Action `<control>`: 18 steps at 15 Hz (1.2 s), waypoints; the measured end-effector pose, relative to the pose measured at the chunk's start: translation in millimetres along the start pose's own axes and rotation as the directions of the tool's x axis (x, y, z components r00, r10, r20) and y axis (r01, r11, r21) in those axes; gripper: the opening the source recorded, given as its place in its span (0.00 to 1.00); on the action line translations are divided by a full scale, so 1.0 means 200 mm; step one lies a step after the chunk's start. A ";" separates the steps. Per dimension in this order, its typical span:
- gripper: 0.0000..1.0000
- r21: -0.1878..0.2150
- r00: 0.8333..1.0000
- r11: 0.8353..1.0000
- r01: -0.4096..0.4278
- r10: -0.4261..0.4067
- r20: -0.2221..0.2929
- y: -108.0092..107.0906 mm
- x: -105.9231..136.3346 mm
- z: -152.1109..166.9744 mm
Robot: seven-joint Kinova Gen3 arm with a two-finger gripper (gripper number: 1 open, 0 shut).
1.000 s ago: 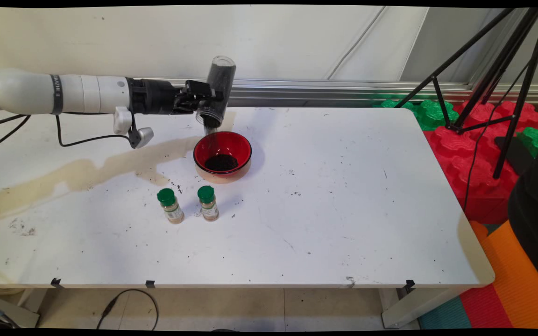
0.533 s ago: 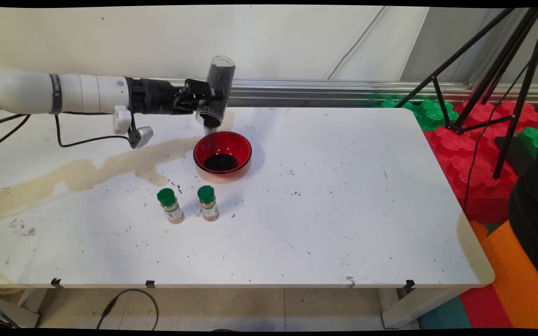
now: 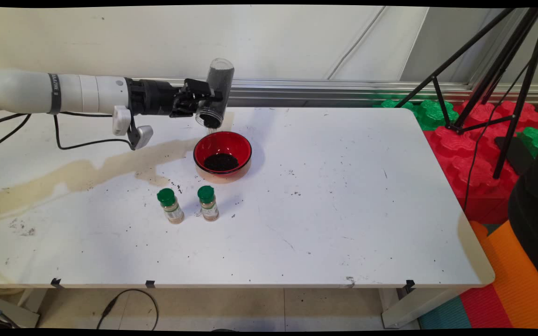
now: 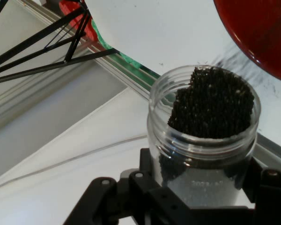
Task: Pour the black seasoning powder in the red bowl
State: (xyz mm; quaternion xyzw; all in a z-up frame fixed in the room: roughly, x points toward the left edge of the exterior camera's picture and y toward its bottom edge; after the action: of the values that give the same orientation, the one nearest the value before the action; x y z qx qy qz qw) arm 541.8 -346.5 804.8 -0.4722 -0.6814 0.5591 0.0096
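Observation:
My gripper (image 3: 209,97) is shut on a clear plastic jar (image 3: 216,93) of dark grains, held tipped mouth-down above the far left rim of a red bowl (image 3: 245,147). The bowl holds a pile of dark grains (image 3: 221,162). In the hand view the jar (image 4: 203,140) fills the lower middle, its open mouth packed with dark grains (image 4: 210,105), and my gripper (image 4: 196,197) clamps its body. A few grains blur past between the mouth and the red bowl (image 4: 260,33) at the upper right.
Two small spice bottles with green caps (image 3: 170,205) (image 3: 208,202) stand in front of the bowl. My arm's tan shadow (image 3: 87,170) runs across the table's left part, and dark grains are scattered about. A black tripod (image 3: 498,70) and red and green foam blocks (image 3: 474,140) lie beyond the right edge.
The jar has hardly moved. The stream of grains falling into the bowl has thinned to almost nothing.

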 end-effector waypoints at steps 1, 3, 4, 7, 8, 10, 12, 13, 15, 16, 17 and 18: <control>0.00 -0.001 1.000 1.000 0.011 -0.011 -0.002 0.00 0.00 0.00; 0.00 -0.003 0.999 0.999 0.034 -0.034 -0.005 0.00 0.00 0.00; 0.00 -0.005 0.999 0.999 0.043 -0.044 -0.006 0.00 0.00 0.00; 0.00 -0.011 0.995 0.995 0.102 -0.102 -0.010 0.00 0.00 0.00; 0.00 -0.014 0.992 0.992 0.123 -0.123 -0.010 0.00 0.01 0.00; 0.00 -0.018 0.986 0.986 0.164 -0.164 -0.011 -0.01 0.01 -0.01; 0.00 -0.025 0.973 0.973 0.229 -0.229 -0.010 -0.01 0.00 -0.01; 0.00 -0.028 0.966 0.965 0.259 -0.259 -0.008 -0.02 0.00 -0.01; 0.00 -0.033 0.950 0.950 0.311 -0.311 -0.007 -0.02 -0.01 -0.01; 0.00 -0.035 0.943 0.943 0.331 -0.332 -0.007 -0.03 -0.01 -0.02; 0.00 -0.037 0.932 0.931 0.362 -0.363 -0.006 -0.03 -0.01 -0.02; 0.00 -0.040 0.917 0.916 0.399 -0.400 -0.006 -0.04 -0.01 -0.02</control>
State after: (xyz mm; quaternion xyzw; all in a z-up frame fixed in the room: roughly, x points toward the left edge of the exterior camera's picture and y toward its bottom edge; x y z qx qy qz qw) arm 541.2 -344.2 813.6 -0.3272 -0.7739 0.5290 0.1192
